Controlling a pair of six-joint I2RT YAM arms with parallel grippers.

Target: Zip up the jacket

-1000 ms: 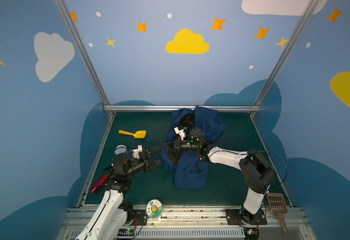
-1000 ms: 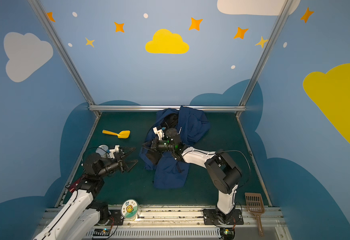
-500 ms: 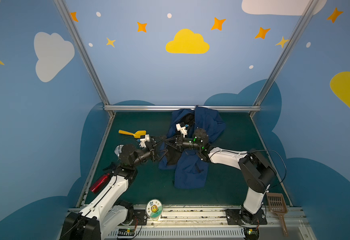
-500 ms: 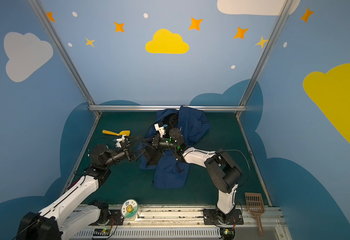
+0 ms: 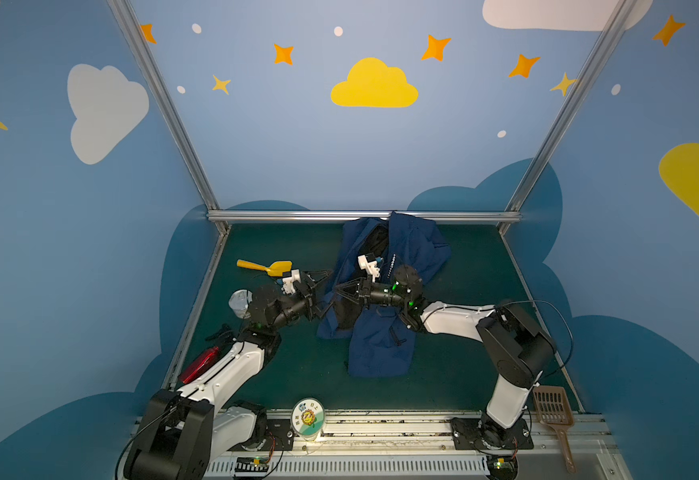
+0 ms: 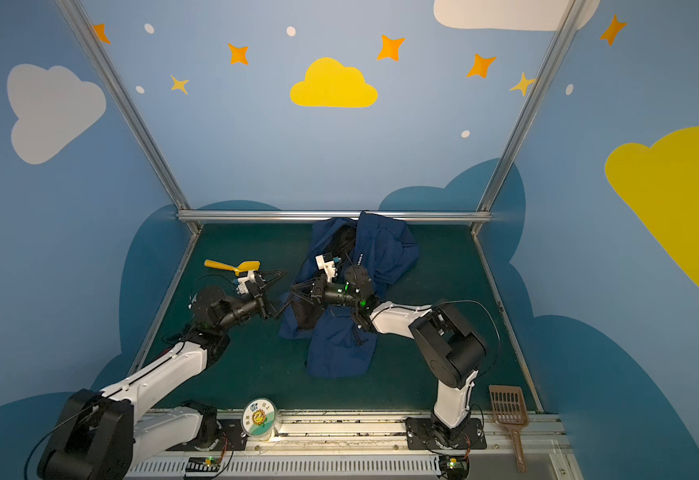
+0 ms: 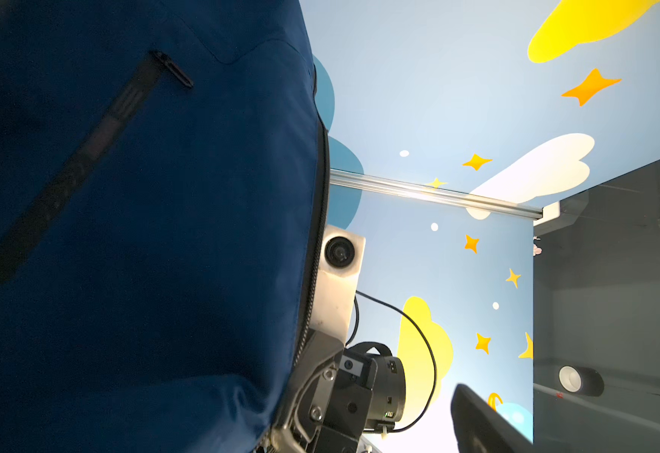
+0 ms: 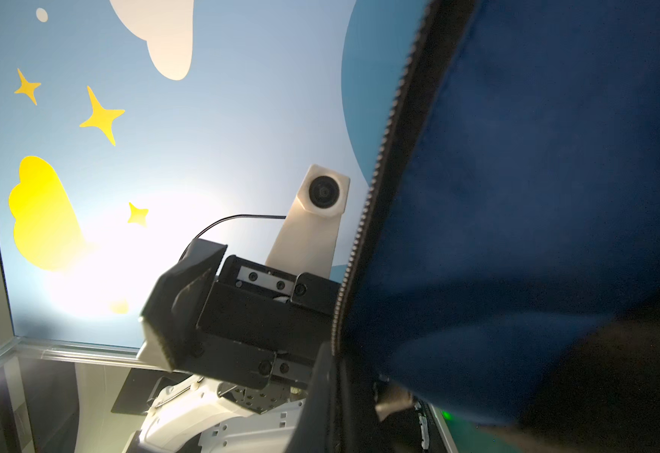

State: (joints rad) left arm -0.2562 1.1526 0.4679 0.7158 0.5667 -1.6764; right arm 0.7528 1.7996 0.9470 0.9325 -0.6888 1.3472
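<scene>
The navy jacket [image 5: 381, 345] lies crumpled on the green mat from the back rail towards the front, seen in both top views, with its black lining showing. My right gripper [image 5: 338, 289] is shut on the jacket's left front edge and holds it raised. In the right wrist view the zipper teeth [image 8: 377, 176] run down that edge. My left gripper [image 5: 325, 292] is open, its jaws straddling the held edge by the right gripper's tip. The left wrist view shows the pocket zipper [image 7: 85, 157], the front zipper [image 7: 316, 235] and one of my fingers [image 7: 477, 423].
A yellow scoop [image 5: 264, 267] lies behind the left gripper, a clear cup [image 5: 239, 302] left of the left arm, a red object [image 5: 197, 365] by the left wall. A round sunflower tin [image 5: 308, 417] and a brown slotted scoop [image 5: 553, 409] sit at the front. A metal rail [image 5: 298, 216] bounds the back.
The left arm swung from the front left towards the jacket, bringing its open gripper up to the edge held by the right gripper. The right gripper stayed shut and lifted that edge a little.
</scene>
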